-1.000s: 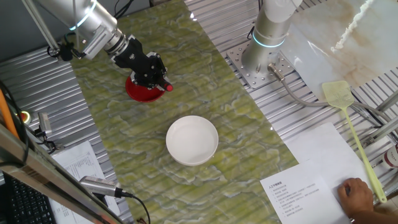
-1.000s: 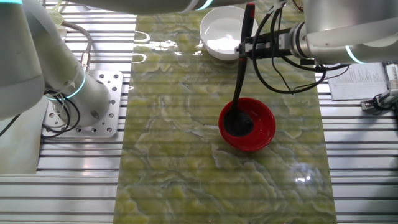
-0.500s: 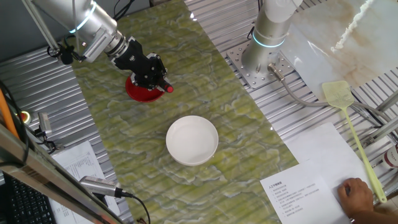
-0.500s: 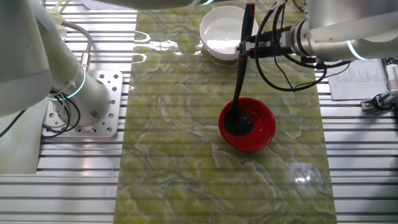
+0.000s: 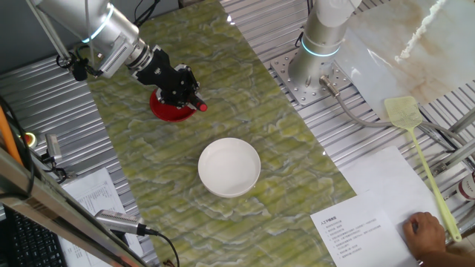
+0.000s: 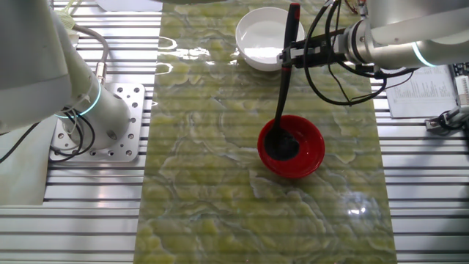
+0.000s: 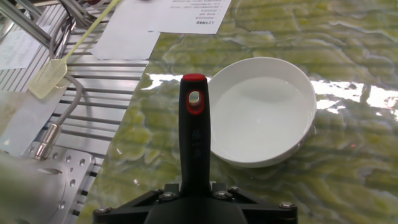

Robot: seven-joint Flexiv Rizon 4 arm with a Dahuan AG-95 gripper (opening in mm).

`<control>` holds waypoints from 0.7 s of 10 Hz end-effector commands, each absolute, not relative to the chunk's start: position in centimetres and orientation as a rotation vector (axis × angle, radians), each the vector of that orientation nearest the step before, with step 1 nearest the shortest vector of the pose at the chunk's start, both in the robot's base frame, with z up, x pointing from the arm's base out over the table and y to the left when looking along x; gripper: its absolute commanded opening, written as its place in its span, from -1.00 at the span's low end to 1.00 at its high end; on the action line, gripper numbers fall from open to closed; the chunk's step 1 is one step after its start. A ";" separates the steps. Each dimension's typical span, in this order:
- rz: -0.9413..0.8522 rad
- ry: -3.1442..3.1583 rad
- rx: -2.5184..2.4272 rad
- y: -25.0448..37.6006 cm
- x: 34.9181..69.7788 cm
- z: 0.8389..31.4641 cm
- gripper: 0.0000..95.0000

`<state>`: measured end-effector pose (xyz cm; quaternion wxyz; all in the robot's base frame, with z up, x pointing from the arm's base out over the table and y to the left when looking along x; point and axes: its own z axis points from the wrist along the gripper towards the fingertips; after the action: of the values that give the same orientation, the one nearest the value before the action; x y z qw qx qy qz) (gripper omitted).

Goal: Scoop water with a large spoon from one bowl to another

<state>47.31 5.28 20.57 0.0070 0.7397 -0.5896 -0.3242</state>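
Little has changed in the past second: the arm has crept only slightly, and the gripper (image 6: 287,55) stays clamped on the upper handle of the large spoon (image 6: 283,95), just below its red tip. Held nearly upright, the black ladle keeps its round head sunk in the red bowl (image 6: 311,150) on the green marbled tabletop (image 6: 205,191), a grip high on the shaft that lets the head reach the bottom while the gripper stays clear of the rim. The water itself cannot be made out inside the red bowl, since the dark head covers much of the bowl's inside. From the hand view, the handle rises straight from the jaws with the white bowl (image 7: 261,112) lying beyond it, apart from the red one and apparently the destination; it looks pale and glossy, though whether it holds liquid is unclear. A yellow-green fly swatter (image 5: 415,141) lies off the mat beside printed papers (image 5: 356,226), playing no part. Judged from this, the scoop is at the dipping stage, with the lift and carry not yet made.
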 end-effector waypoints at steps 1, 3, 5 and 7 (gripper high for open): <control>-1.015 -1.838 2.308 5.4 47.3 20.6 -1.00; -1.010 -1.820 2.309 5.4 47.4 20.5 -1.00; -1.009 -1.814 2.305 5.5 47.4 20.4 -1.00; -1.008 -1.809 2.294 5.7 47.4 20.2 -1.00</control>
<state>47.44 5.71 20.16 0.0254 0.7422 -0.5848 -0.3262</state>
